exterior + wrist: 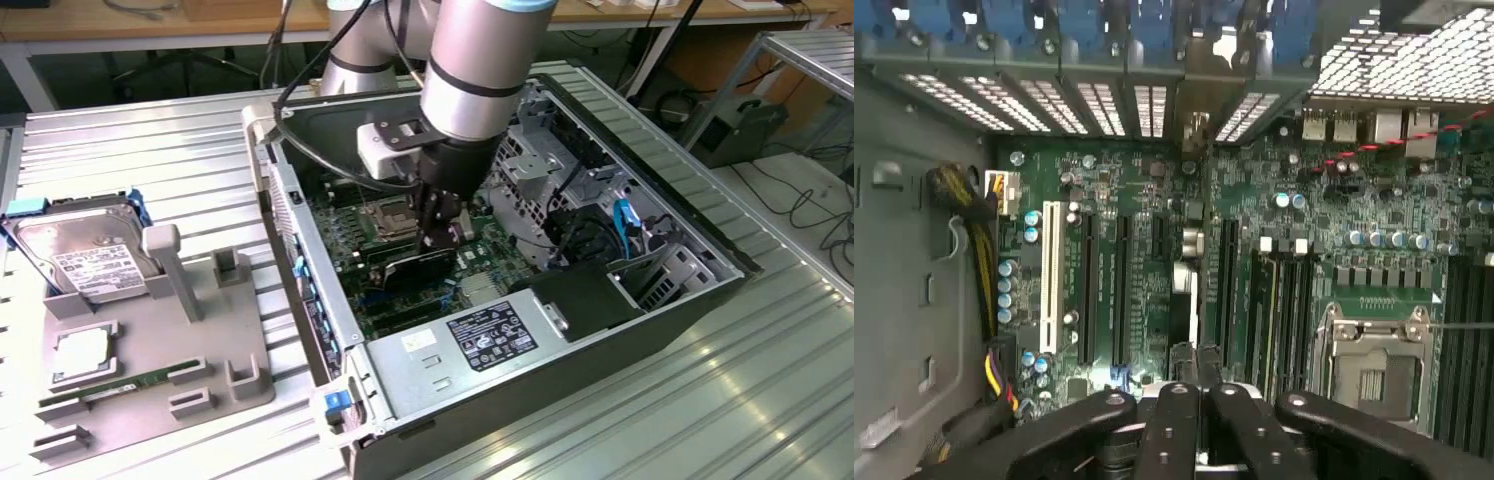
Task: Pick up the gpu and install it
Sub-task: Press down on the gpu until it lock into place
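Now clenched: gripper [442, 238] at center frame, pressing gpu [408, 266], set edge-on into the motherboard [491, 262] inside the open computer case [674, 315].

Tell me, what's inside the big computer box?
Inside the computer case sits a green motherboard with long slots and a silver processor socket. The tool is shut on the gpu, standing edge-on, hiding the slot below.

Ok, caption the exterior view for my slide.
Robot arm's shut end effector pressing the gpu down onto the motherboard inside the open PC case.
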`<state>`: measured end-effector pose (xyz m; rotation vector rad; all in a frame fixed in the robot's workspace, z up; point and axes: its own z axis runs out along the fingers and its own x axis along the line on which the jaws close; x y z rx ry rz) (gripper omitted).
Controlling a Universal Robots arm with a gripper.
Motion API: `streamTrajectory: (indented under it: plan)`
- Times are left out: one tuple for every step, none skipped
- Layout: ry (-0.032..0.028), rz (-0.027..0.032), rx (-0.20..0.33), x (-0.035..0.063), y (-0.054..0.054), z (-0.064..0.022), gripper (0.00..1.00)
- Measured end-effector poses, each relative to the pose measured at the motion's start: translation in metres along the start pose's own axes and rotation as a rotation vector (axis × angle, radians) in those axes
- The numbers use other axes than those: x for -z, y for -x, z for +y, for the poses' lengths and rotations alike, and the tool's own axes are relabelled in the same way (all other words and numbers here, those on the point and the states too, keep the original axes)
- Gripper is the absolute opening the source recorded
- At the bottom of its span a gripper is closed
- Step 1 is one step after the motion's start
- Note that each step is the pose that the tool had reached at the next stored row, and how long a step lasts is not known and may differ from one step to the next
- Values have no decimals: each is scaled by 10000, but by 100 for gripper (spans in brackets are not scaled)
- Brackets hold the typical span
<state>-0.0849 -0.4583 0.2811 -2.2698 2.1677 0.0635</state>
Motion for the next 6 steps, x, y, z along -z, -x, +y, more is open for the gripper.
streamTrajectory:
  plan:
    - [-2,-4,-2,42,0,-39,11]
    - [-1,-2,-1,43,0,-40,11]
    - [0,-1,-1,44,0,-40,11]
    - [0,-1,-1,44,0,-40,11]
    - [-1,-1,-1,43,0,-40,11]
    - [0,-1,-1,44,0,-40,11]
